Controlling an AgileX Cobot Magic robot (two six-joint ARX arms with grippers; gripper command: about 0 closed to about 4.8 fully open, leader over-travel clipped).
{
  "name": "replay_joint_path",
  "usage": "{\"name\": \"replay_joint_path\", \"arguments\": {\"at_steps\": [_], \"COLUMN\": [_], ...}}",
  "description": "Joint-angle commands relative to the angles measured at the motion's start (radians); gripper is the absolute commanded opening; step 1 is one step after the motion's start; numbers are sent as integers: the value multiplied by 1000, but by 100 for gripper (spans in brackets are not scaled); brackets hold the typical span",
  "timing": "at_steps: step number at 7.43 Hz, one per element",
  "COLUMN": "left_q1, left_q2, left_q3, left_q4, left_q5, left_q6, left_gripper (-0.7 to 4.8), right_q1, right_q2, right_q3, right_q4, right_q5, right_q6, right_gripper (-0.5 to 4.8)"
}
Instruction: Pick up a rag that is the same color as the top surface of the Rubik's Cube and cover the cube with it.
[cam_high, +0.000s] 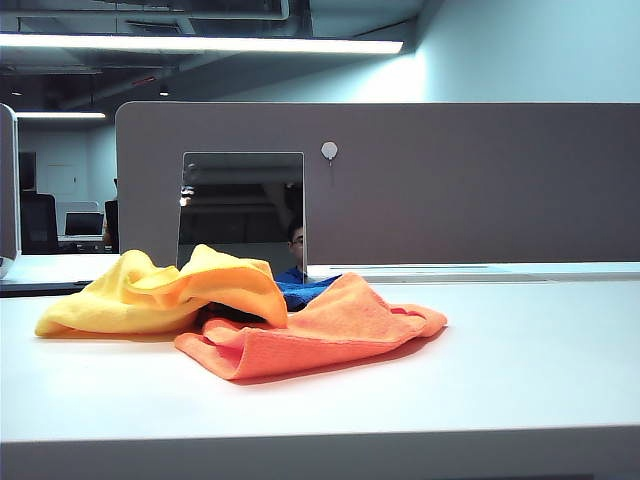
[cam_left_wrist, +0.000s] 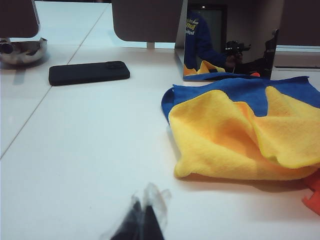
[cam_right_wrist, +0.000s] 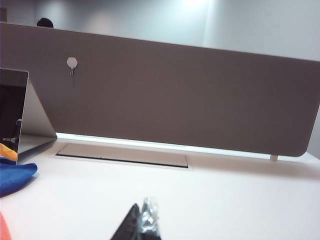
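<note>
While both grippers, left (cam_left_wrist: 142, 220) and right (cam_right_wrist: 141, 223), are pressed together empty, the rag (cam_high: 165, 292) is flanked by orange cloth (cam_high: 320, 335), blue cloth (cam_left_wrist: 240, 92), phone (cam_left_wrist: 89, 72).

A: What of the robot shows at all?

B: Only fingertips. The left gripper (cam_left_wrist: 142, 222) shows 2 slim black fingers, each tip wrapped in crinkled clear film.

A: And the other?

B: The right gripper (cam_right_wrist: 141, 225) looks alike: 1 black wedge-shaped finger beside 1 covered in shiny, wrinkled transparent wrap. No cables, screws or markings show.
</note>
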Motion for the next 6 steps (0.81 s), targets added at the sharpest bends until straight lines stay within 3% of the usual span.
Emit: {"name": "replay_joint_path", "arguments": {"at_steps": [1,5,6], "left_q1": [-2,-2,-2], "left_q2": [0,0,0], "left_q3": [1,1,1], "left_q4": [27,50,50], "left_q5": [4,4,4], "left_q6": [-26,-29,-29], "left_gripper": [-6,-6,-6], "right_q1": [0,15,77], "right_q2": [-1,-1,-1], "right_q3": [0,0,0], "right_q4": [-5,-44,-50], "right_q5": [-1,-8,14], "right_q6": [60,112,92], "right_gripper": [-5,-5,-5]}}
